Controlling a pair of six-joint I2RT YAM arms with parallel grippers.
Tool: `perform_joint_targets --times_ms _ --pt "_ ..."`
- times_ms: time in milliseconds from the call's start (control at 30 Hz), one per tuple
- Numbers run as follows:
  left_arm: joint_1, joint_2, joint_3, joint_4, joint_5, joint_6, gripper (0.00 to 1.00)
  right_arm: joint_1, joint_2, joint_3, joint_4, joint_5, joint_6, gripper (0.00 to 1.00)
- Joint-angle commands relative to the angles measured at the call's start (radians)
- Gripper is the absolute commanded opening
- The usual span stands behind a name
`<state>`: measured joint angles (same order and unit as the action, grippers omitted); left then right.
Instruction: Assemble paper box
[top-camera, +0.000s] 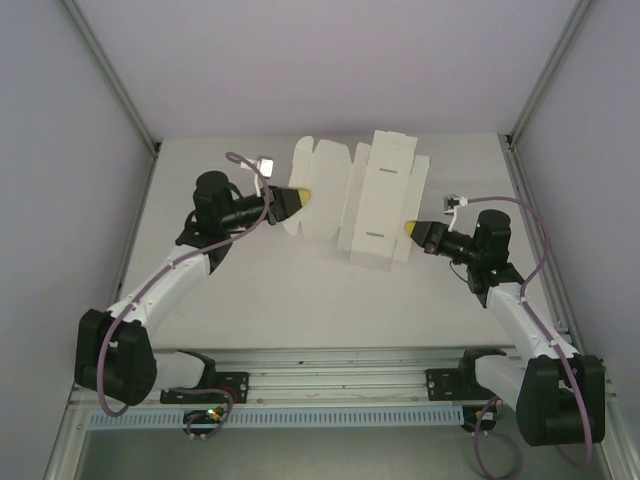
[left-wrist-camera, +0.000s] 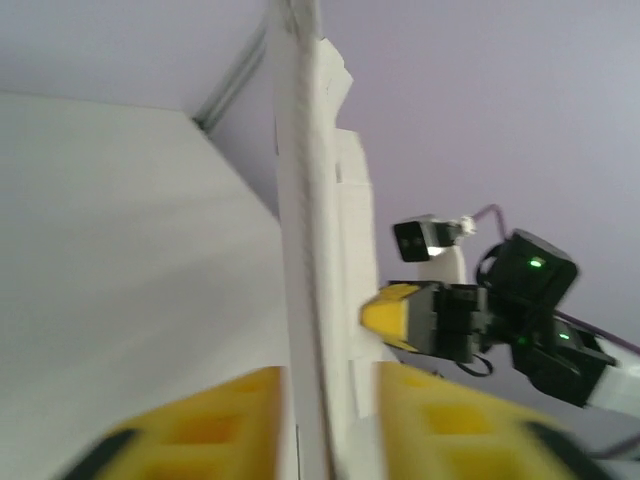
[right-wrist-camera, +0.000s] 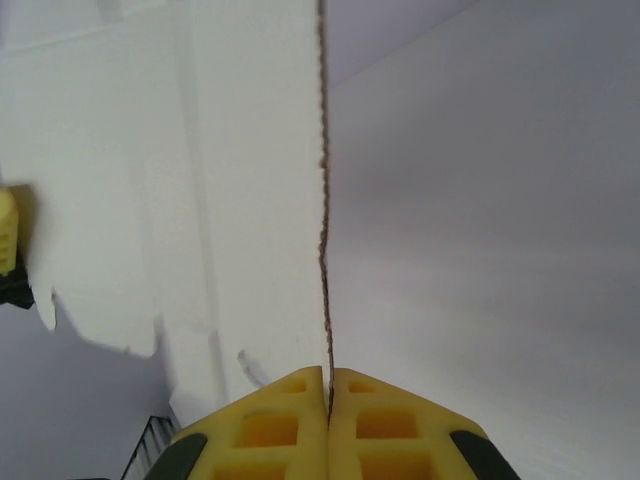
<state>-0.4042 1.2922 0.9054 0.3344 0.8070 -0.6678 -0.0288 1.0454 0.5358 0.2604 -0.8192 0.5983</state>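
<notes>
two arms reach in from the near edge of the table (top-camera: 260, 300). right gripper (top-camera: 410, 230) has its yellow fingers pinched tight on the right edge of the paper box (top-camera: 375, 195). left gripper (top-camera: 300, 197), slightly farther, is opening at its left flap. the box is a mostly unfolded white sheet spread between them, mid-table.

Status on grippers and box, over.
Left gripper opening at box, left edge. Right gripper shut on right edge. Box open sheet, unassembled. Nothing blocking.
</notes>
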Motion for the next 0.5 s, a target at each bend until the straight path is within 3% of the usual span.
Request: perform_joint_targets --times_ms 0,100,200,333,467 --pt "0.007 -0.051 -0.032 -0.279 -0.259 0.124 1.00 0.036 -0.015 0.062 -0.181 0.078 -0.188 0.00" --pt "0.008 -0.089 -0.044 -0.490 -0.508 0.180 1.00 0.140 0.006 0.120 -0.396 0.258 -0.379 0.00" --pt "0.015 -0.130 -0.062 -0.587 -0.626 0.207 1.00 0.243 0.061 0.181 -0.530 0.458 -0.512 0.00" --pt "0.034 -0.168 -0.078 -0.619 -0.631 0.201 1.00 0.336 0.173 0.273 -0.597 0.752 -0.604 0.00" --pt "0.042 -0.168 -0.088 -0.577 -0.562 0.193 1.00 0.443 0.274 0.329 -0.555 1.062 -0.754 0.00"
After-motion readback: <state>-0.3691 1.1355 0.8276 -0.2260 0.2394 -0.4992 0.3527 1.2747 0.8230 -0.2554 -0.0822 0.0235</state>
